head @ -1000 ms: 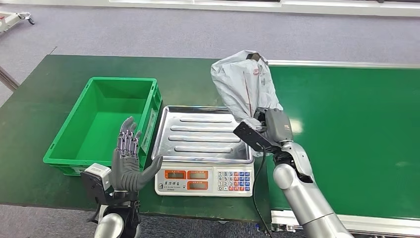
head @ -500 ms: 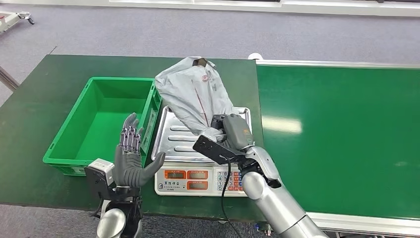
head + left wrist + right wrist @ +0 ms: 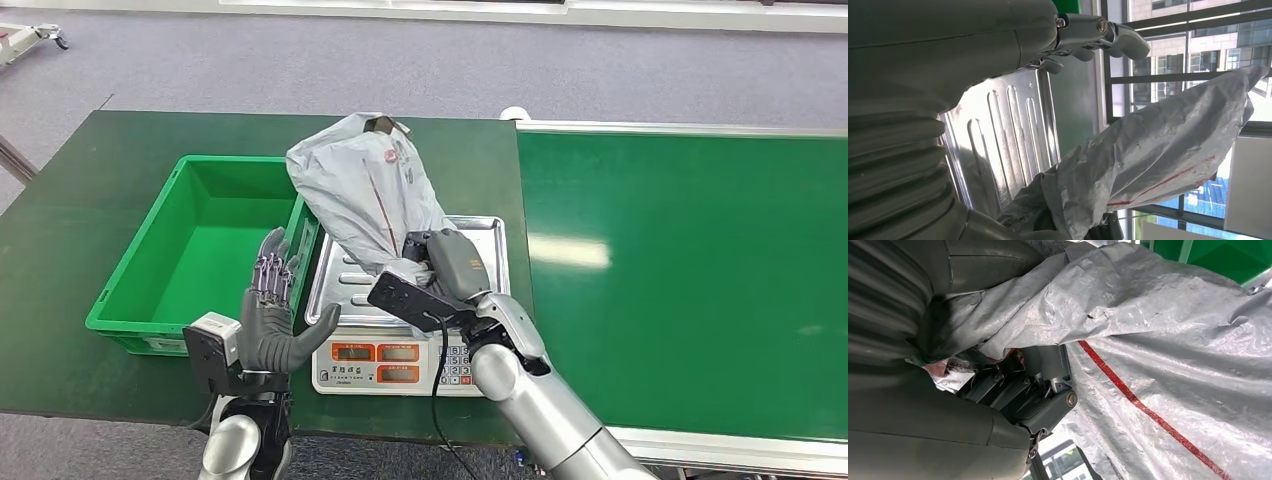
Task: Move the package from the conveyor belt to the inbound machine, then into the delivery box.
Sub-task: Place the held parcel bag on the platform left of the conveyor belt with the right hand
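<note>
My right hand (image 3: 440, 262) grips the lower end of a grey plastic package (image 3: 362, 185) with a red stripe (image 3: 1148, 412). It holds the package tilted above the steel tray (image 3: 478, 240) of the scale, the inbound machine (image 3: 400, 355). The package's upper end leans out over the right wall of the green delivery box (image 3: 200, 240). My left hand (image 3: 272, 320) is raised with its fingers spread, empty, in front of the box and beside the scale's left corner. The tray (image 3: 998, 135) and the package (image 3: 1158, 150) also appear in the left wrist view.
The green conveyor belt (image 3: 690, 260) runs along the right, with a metal rail at its near edge. The scale and box stand on a dark green table (image 3: 90, 170). A black cable (image 3: 436, 400) hangs from my right wrist over the scale's keypad. Grey floor lies beyond.
My right arm has swung left, carrying the package from the belt's edge to above the scale tray and on toward the box. My left hand has shifted slightly right.
</note>
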{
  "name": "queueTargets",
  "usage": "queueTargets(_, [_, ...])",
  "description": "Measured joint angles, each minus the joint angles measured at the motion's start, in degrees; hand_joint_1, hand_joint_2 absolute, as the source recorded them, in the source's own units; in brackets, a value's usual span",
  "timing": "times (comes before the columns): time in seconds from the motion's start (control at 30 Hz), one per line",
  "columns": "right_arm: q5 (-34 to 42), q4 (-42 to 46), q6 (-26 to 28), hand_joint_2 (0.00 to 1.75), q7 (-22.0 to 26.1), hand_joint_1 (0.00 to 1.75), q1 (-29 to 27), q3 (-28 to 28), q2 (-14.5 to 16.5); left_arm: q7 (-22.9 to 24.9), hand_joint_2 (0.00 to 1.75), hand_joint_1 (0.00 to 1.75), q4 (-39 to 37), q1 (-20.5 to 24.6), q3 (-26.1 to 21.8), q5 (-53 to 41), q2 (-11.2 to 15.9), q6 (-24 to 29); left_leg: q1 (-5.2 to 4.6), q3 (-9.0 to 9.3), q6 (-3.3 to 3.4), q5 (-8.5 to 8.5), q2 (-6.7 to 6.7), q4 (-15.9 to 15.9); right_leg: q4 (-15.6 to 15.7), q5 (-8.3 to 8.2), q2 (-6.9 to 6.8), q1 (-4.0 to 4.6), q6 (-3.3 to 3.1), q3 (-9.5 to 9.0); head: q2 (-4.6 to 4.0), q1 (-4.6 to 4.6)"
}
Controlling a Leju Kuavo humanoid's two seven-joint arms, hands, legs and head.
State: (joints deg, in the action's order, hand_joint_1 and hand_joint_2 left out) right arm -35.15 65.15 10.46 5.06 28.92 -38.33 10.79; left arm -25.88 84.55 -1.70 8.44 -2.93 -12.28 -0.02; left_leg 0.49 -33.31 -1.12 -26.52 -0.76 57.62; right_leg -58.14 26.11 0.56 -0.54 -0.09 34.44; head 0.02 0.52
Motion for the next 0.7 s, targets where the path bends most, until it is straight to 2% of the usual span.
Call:
queueTargets(0.3, [0.00,-0.02,-0.02,1.75,-0.06,1.73,0.04,-0.01,0.09,-0.01,1.75,0.00,-0.31,0.07,0.00,0.00,-0.02,0.00,0.00,0.00,0.00,0.00,0.00,0.00,0.00,0.00,0.00,0.00,0.00,-0.01,0.00,0.00])
queueTargets(0.43, [-0.03,-0.20,-0.32,1.75,-0.68,0.00,0.21,-0.01,0.09,-0.02,1.75,0.00,-0.39,0.07,0.00,0.10,-0.03,0.00,0.00,0.00,0.00,0.00,0.00,0.00,0.00,0.00,0.00,-0.01,0.00,-0.01,0.00,0.00])
queueTargets(0.7, [-0.13,-1.91,-0.60,1.75,-1.48,0.00,1.26,-0.01,0.09,-0.03,1.75,0.00,-0.40,0.06,0.00,0.46,-0.04,0.00,0.00,0.00,0.00,0.00,0.00,0.00,0.00,-0.02,0.00,0.00,-0.02,-0.01,0.00,0.00])
